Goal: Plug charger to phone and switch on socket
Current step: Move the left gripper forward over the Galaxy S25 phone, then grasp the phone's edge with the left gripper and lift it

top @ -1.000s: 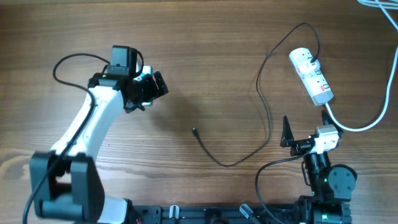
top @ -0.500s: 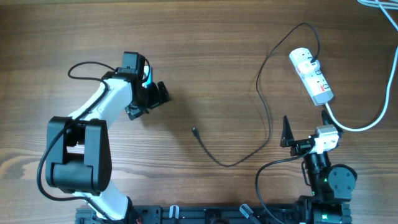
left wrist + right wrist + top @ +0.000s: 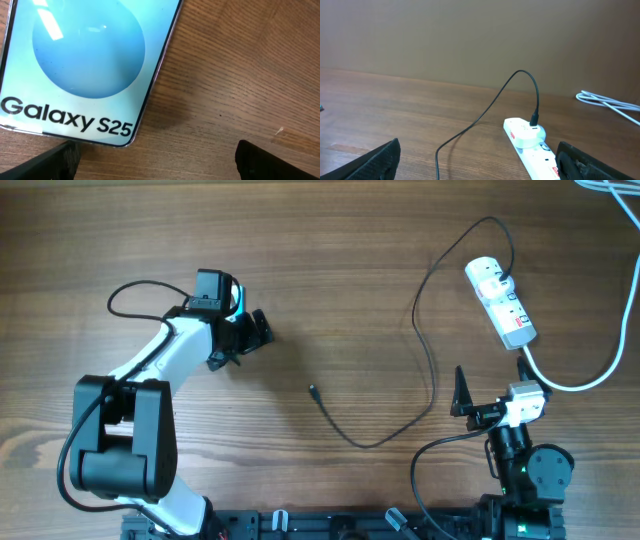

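The phone (image 3: 85, 60) lies flat on the wood with its teal screen and "Galaxy S25" text facing up. In the overhead view only a teal sliver of the phone (image 3: 238, 299) shows under my left gripper (image 3: 240, 340). That left gripper (image 3: 157, 165) hangs open just over the phone's near corner, touching nothing. The charger's black cable (image 3: 428, 370) runs from a white adapter (image 3: 487, 275) in the socket (image 3: 503, 304), and its tip (image 3: 312, 390) lies loose mid-table. My right gripper (image 3: 477, 167) stands open, short of the socket (image 3: 535, 152).
A thick white lead (image 3: 590, 375) curves from the socket's near end to the right table edge. More white cable (image 3: 610, 102) lies at the far right. Bare wood stretches between the phone and the cable tip.
My left arm has lowered its gripper toward the phone. The right arm, cable and socket have not moved.
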### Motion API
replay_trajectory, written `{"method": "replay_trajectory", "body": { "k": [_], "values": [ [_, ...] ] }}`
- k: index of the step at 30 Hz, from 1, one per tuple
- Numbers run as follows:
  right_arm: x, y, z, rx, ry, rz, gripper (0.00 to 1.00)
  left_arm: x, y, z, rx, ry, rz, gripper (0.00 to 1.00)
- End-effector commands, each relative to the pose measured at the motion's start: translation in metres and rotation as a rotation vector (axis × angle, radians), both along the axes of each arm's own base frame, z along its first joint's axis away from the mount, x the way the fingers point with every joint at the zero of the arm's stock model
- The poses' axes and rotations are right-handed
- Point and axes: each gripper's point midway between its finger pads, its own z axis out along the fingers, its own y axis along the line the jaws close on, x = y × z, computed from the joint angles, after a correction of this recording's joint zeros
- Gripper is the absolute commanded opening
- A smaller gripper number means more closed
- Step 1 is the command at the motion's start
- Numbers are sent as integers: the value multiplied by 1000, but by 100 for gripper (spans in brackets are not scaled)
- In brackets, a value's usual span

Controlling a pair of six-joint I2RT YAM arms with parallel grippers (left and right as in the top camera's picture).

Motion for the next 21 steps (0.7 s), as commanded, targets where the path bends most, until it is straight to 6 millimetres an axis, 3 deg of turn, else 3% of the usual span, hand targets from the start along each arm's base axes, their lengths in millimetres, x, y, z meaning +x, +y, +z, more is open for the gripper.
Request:
{"method": "replay_trajectory", "body": {
  "k": [1, 4, 7, 10, 13, 17, 19, 21],
  "values": [
    [0, 2, 1, 11, -3, 10, 100, -34, 18, -20, 87, 171, -27, 100],
    [0, 2, 1, 10, -3, 10, 100, -17, 42, 13, 194, 176, 2, 100],
    [0, 2, 1, 11, -3, 10, 100, 11, 42, 35, 221, 84, -83, 100],
    [0, 2, 1, 11, -3, 10, 100, 43, 50, 46, 277, -44, -51, 100],
    [0, 2, 1, 11, -3, 10, 100, 58, 56, 49, 315, -108, -30, 100],
    [0, 2, 1, 11, -3, 10, 100, 64, 55, 33, 314, -106, -31, 100],
    [0, 1, 1, 11, -3, 10, 100, 59, 56, 2, 318, -36, -42, 100],
    [0, 2, 1, 11, -2, 10, 100, 55, 56, -13, 321, 4, -48, 100]
  ]
}}
